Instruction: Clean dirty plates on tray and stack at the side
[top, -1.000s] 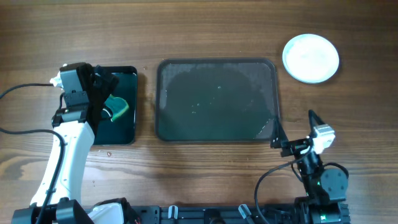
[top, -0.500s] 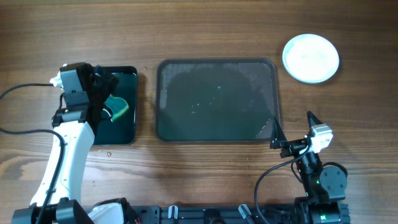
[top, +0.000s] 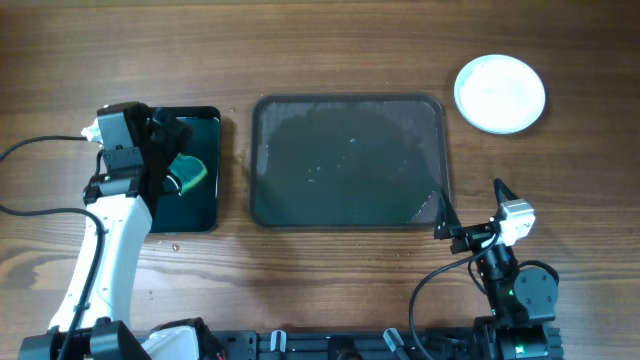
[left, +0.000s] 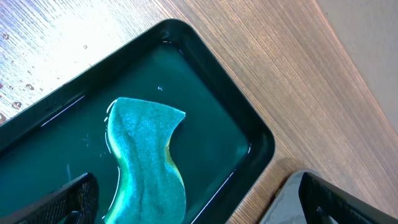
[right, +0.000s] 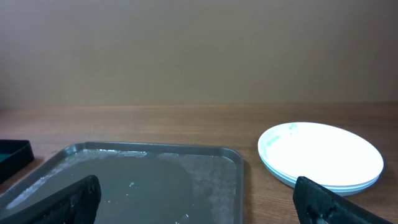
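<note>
The wooden worktop (top: 330, 50) looks settled. Over the last second nothing has shifted apart from a slight twitch of both arms. The plates (top: 500, 93) sit stacked at the far right, well apart from the tray (top: 345, 165), which lies wet and bare in the middle. My left end effector (top: 178, 158) hangs spread over the sponge (left: 146, 155) in the black tray (left: 249, 134), holding nothing. The right end effector (top: 470, 205) is spread and empty near the tray's near-right corner. I judge the job still under way.
</note>
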